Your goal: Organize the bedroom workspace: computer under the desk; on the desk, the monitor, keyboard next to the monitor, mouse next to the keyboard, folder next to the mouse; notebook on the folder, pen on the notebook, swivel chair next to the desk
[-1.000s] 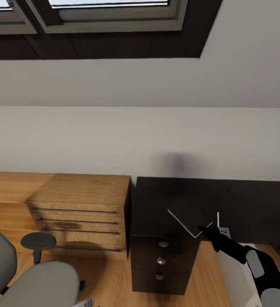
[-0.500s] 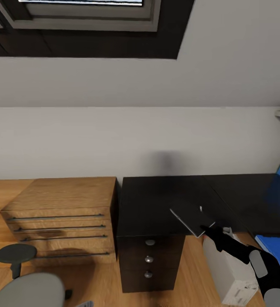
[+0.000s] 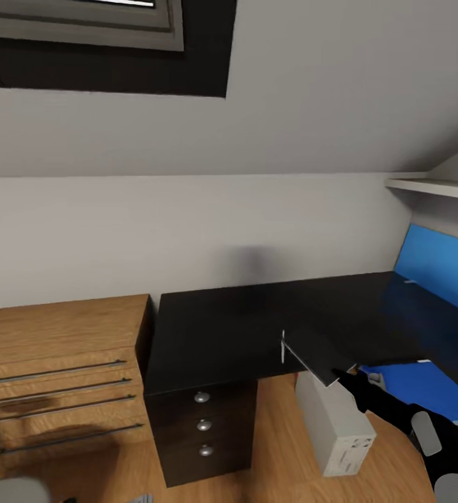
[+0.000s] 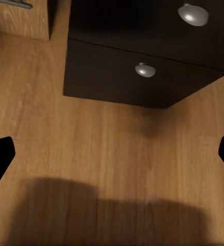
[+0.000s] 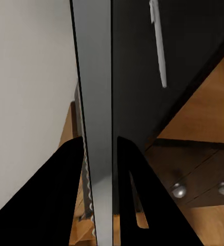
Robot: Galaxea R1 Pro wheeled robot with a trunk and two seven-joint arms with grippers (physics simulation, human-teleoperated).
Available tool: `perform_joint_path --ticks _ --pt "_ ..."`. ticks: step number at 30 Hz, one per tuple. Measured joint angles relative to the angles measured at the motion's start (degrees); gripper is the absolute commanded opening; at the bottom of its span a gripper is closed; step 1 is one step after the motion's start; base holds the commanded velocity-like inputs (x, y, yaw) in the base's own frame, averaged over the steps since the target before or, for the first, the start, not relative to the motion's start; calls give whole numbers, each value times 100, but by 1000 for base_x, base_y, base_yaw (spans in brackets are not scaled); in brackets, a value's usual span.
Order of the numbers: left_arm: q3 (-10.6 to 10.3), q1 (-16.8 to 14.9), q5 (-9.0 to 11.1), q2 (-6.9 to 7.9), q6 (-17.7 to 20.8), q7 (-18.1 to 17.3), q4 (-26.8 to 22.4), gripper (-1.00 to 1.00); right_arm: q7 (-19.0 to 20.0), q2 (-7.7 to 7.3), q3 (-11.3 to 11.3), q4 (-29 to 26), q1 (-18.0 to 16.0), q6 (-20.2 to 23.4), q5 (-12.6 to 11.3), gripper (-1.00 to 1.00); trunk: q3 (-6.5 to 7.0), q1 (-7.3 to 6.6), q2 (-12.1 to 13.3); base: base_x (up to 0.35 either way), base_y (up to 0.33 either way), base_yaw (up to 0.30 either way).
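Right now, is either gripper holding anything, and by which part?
The right gripper pinches the notebook at its edge, fingers either side. The left gripper is open, holding nothing.

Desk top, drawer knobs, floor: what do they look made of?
Desk: black, smooth board with a faint sheen, likely laminate or painted wood; no grain shows. Knobs: round, silver, with bright highlights, probably metal. Floor: warm brown with visible grain, reads as wood or wood-look laminate. It's a render, so these are guesses from looks.
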Motion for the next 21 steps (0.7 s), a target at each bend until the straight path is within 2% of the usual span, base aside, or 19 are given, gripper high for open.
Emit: perform_joint_path --ticks 21 --pt "-1 0 0 0 0 -7 26 100 0 -91 -23 15 0 -23 1 -100 0 0 0 0 -19 -269"
